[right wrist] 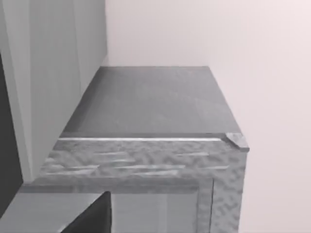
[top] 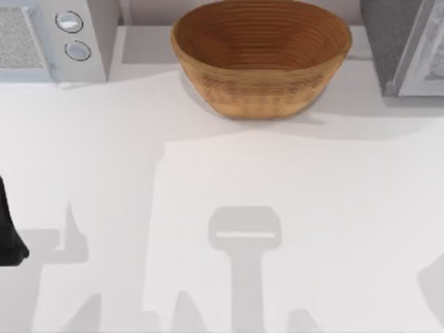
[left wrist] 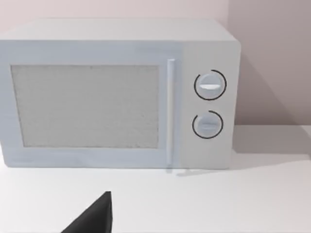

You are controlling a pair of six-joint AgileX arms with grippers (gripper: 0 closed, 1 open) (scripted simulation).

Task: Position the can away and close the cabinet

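Observation:
The can is out of view. The grey cabinet (top: 392, 38) stands at the table's back right corner, with a paler panel (top: 427, 59) angled off its front, apparently its door swung out. The right wrist view looks down on the cabinet's top (right wrist: 150, 102) from close by, and a dark tip of my right gripper (right wrist: 92, 218) pokes in at the edge. My left gripper (left wrist: 92, 218) faces the microwave from a distance. A black part of the left arm (top: 8, 229) sits at the table's left edge.
A brown woven basket (top: 260, 52) stands at the back centre. A white microwave (top: 59, 35) with two dials fills the back left corner, its door (left wrist: 90, 107) closed. The white tabletop (top: 229, 180) stretches in front of them.

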